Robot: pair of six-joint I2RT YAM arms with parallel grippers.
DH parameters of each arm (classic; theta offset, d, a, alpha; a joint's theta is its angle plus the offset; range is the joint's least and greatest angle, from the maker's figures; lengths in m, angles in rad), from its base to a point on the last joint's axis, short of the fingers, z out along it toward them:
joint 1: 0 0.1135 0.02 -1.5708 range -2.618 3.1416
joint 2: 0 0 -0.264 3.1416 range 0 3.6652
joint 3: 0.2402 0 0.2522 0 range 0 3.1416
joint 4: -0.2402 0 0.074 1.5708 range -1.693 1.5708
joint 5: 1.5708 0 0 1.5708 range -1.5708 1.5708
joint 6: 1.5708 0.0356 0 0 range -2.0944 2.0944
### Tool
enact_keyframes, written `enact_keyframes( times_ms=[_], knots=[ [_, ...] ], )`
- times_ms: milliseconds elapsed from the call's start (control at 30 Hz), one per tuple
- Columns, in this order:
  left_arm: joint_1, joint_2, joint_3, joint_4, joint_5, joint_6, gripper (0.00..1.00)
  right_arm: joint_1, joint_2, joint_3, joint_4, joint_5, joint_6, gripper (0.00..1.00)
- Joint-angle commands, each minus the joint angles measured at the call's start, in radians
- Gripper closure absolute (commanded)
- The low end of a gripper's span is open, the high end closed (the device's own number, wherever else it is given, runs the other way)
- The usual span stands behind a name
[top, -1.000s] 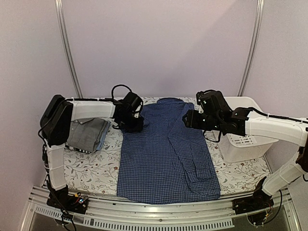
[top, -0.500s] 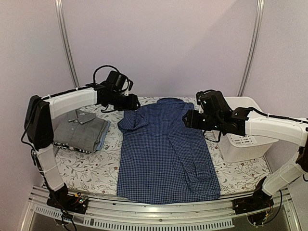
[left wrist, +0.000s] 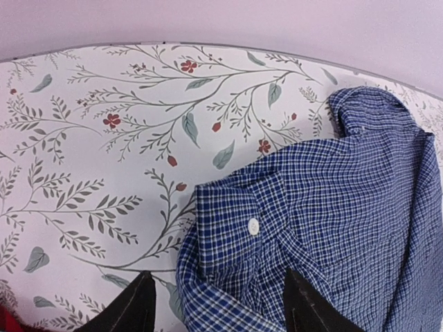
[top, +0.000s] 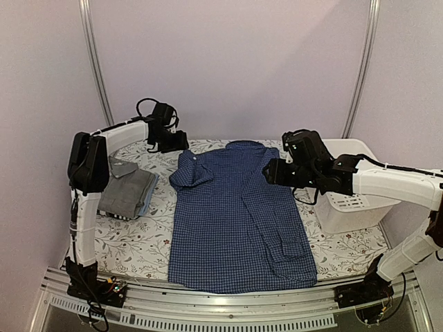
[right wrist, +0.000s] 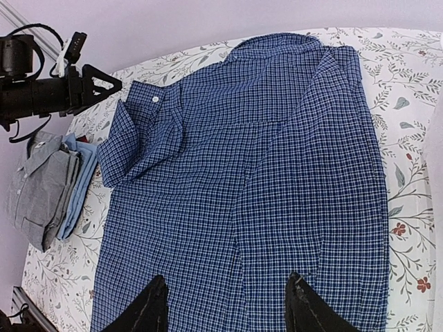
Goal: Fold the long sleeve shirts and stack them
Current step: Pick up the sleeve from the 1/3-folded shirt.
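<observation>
Since a moment ago the left fingers (left wrist: 135,311) have lifted off the blue check shirt (top: 235,214) and gone to the far edge of the counter (top: 138,242). They are apart, holding nothing. On the left sits the pile of folded shirts (top: 128,190). The blue shirt lies flat in the middle, its left sleeve flopped in and lumpy. Over it hang the right fingers (right wrist: 149,311), apart and empty. That lumpy sleeve might slide back out, or a fold over it could come out crooked.
</observation>
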Motion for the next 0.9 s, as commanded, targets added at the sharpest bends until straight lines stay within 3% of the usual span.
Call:
enact_keyframes(
  times_ms=[0,133,333,467,700,867],
  knots=[
    [0.016,0.102,0.143,-0.064,0.004,0.037,0.37,0.007,-0.014,0.016,-0.021,0.008,-0.002,0.44],
    [0.025,0.182,0.229,-0.057,0.043,0.059,0.40,0.007,-0.025,0.014,-0.039,0.014,-0.002,0.44],
    [0.027,0.234,0.270,-0.039,0.100,0.063,0.50,0.007,-0.039,0.009,-0.054,0.026,-0.003,0.44],
    [0.027,0.233,0.265,-0.011,0.138,0.066,0.65,0.007,-0.039,0.009,-0.054,0.026,-0.001,0.44],
    [0.025,0.211,0.266,0.036,0.223,0.093,1.00,0.007,-0.039,0.008,-0.046,0.019,0.000,0.46],
    [0.013,0.159,0.238,0.054,0.272,0.123,1.00,0.007,-0.048,0.010,-0.030,0.008,-0.016,0.47]
  ],
)
